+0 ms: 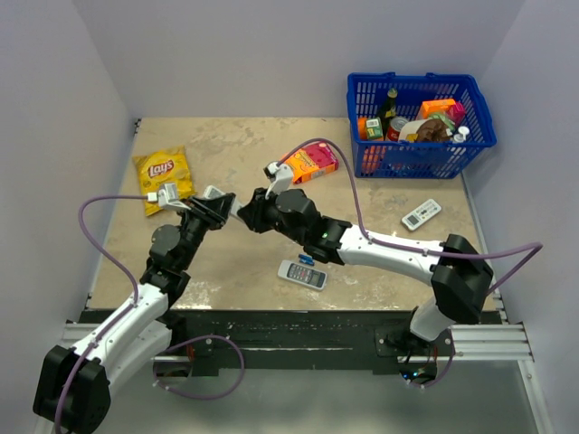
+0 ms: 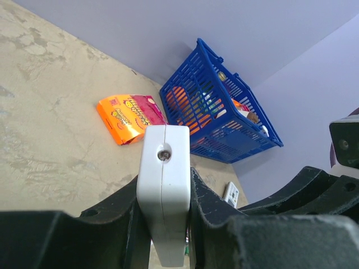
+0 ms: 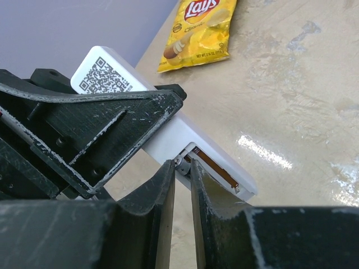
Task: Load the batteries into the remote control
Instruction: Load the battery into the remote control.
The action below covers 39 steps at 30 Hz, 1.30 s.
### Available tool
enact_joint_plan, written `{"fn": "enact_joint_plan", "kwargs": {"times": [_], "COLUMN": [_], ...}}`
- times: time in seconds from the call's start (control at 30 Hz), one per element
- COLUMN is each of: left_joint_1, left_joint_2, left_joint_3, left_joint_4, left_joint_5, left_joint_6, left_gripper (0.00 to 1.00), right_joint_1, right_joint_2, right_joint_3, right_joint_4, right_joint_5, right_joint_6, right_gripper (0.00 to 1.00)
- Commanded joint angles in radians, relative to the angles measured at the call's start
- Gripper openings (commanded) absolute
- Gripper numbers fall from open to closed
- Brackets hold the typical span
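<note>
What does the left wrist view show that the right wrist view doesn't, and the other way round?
Left wrist only: the basket, the snack pack, and the remote seen end-on. Right wrist only: the Lay's bag, the QR label on the remote, its open battery bay, and the right tool, nearly closed at that bay. Both: the remote clamped in the left tool, above the table.

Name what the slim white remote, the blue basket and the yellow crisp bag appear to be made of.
Slim white stick-shaped remote: likely hard plastic, smooth matt shell with a moulded seam. Blue lattice basket: seemingly moulded plastic, slightly glossy ribs. Yellow Lay's crisp bag: thin plastic film, probably; crinkled and shiny.
</note>
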Motion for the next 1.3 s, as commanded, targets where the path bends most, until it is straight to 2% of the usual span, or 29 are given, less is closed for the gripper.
{"fn": "enact_joint_plan", "kwargs": {"times": [0.0, 0.57, 0.9, 1.27], "left_joint_1": [-0.012, -0.014, -0.014, -0.012], "left_joint_2": [-0.016, -0.088, -0.116, -0.164], "left_joint_3": [0.013, 0.004, -0.043, -0.022], "left_joint_4": [0.069, 0.104, 0.199, 0.201], "left_joint_5": [-0.018, -0.065, -0.123, -0.154], "left_joint_6": [0.029, 0.049, -0.079, -0.100], "left_gripper": [0.00, 0.00, 0.00, 0.00], "right_joint_1": [0.008, 0.011, 0.020, 0.026], "right_joint_2": [0.015, 0.091, 0.094, 0.125], "right_joint_3": [0.050, 0.055, -0.039, -0.085], "right_joint_4": [0.041, -0.007, 0.090, 0.097], "right_joint_5": [0.019, -0.024, -0.028, -0.027], "right_joint_6": [0.018, 0.015, 0.024, -0.018], "right_gripper": [0.21, 0.15, 0.12, 0.12]}}
